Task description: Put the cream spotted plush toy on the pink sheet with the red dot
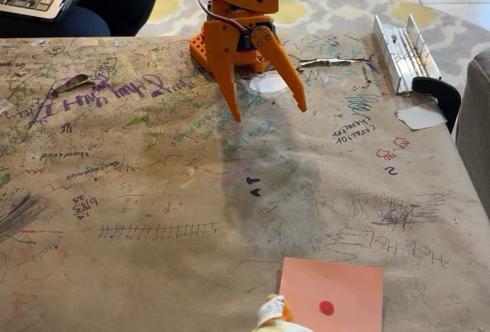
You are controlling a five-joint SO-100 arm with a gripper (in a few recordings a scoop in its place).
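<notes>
Orange hand (269, 110) hanging fingers spread above the scribbled worktop (153, 194), pink sheet with the red dot (337, 290) well below it (at the near edge), cream spotted plush toy (272, 315) touching the sheet's left edge, mostly cropped

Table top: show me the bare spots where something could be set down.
The widest free stretch of the table lies between the open gripper at the back and the pink sheet at the front edge. The left side is free too. The front is crowded: the plush toy touches the sheet's left corner. A metal hinge occupies the back right.
</notes>
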